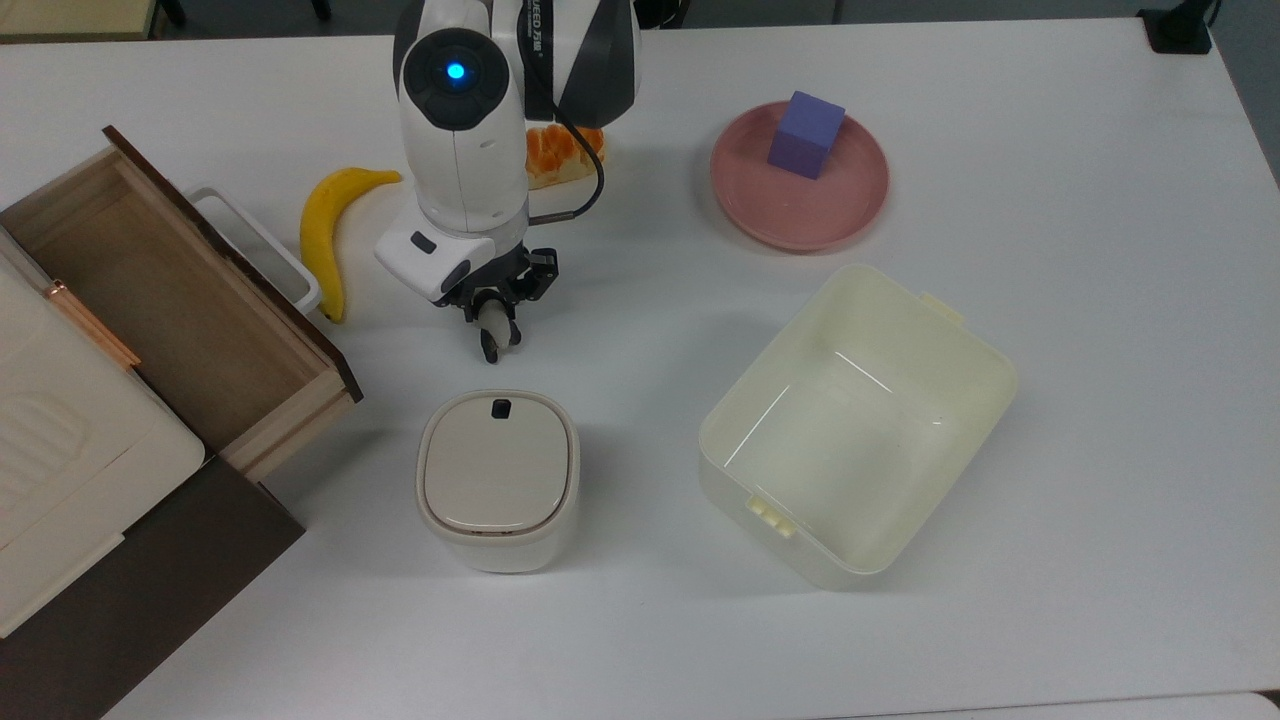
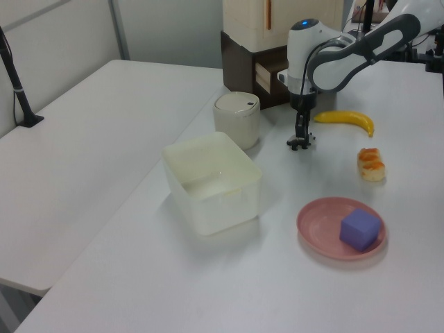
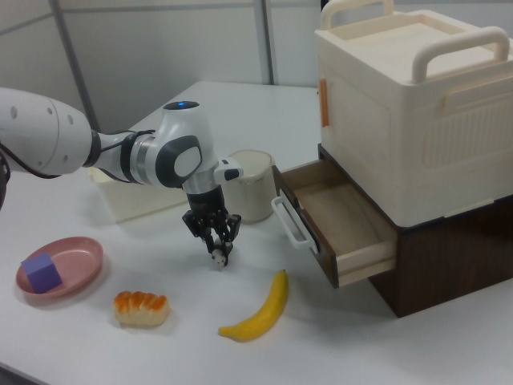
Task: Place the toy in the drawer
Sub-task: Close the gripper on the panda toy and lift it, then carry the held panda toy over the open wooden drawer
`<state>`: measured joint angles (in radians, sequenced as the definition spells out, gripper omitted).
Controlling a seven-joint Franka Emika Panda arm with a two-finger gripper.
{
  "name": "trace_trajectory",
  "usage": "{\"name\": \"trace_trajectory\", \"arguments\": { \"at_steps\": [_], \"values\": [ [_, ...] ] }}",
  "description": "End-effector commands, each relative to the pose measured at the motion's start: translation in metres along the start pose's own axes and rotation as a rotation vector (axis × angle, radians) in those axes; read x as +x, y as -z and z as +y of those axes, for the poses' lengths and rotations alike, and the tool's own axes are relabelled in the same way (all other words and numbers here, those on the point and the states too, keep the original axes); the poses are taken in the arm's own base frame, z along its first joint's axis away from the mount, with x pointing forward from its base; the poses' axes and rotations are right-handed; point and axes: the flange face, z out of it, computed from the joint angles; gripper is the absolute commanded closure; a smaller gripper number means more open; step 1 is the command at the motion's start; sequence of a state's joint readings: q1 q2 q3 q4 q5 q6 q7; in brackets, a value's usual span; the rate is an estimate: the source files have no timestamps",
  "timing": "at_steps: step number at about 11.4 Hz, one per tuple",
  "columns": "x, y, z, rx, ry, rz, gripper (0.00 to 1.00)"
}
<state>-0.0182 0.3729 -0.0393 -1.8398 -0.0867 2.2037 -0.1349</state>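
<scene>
On the white bench [image 1: 1050, 560] in the top view, the arm's black two-finger gripper [image 1: 497, 310] is down over the tiny black-and-white panda toy [image 1: 493, 333], its fingers [image 1: 516, 298] closed in on the toy's upper part while the toy's black legs stick out below. The toy lies between the yellow banana [image 1: 325, 235] and the lidded cream round-cornered container [image 1: 497, 478]. The light wooden drawer with a dark brown front panel and white handle [image 1: 160, 300] stands pulled open at the top view's left. A pale cream plastic bin [image 1: 858, 425] sits at the top view's right, beyond it a pink plate [image 1: 800, 215] carrying a purple cube [image 1: 806, 134].

From the left view, the gripper [image 2: 300, 141] points straight down with the toy [image 2: 300, 145] at its tips on the bench, the banana [image 2: 345, 118] just behind, an orange-topped bread piece [image 2: 371, 164] to the left view's right.

From the right view, the fingers [image 3: 225, 237] clamp the toy [image 3: 218, 256], which touches the bench, well apart from the open drawer [image 3: 341, 228].
</scene>
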Motion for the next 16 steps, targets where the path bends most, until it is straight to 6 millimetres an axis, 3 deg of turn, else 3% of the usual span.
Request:
{"name": "trace_trajectory", "arguments": {
  "at_steps": [1, 5, 9, 12, 16],
  "values": [
    [-0.005, 0.024, -0.006, -0.032, 0.041, 0.004, 0.73],
    [-0.014, 0.092, -0.017, -0.032, 0.06, -0.009, 0.73],
    [-0.009, 0.154, -0.007, -0.043, 0.043, 0.023, 0.73],
    [-0.004, 0.193, 0.02, -0.07, 0.099, 0.096, 0.73],
    [-0.016, 0.222, 0.107, -0.172, 0.265, 0.118, 0.73]
  ]
}}
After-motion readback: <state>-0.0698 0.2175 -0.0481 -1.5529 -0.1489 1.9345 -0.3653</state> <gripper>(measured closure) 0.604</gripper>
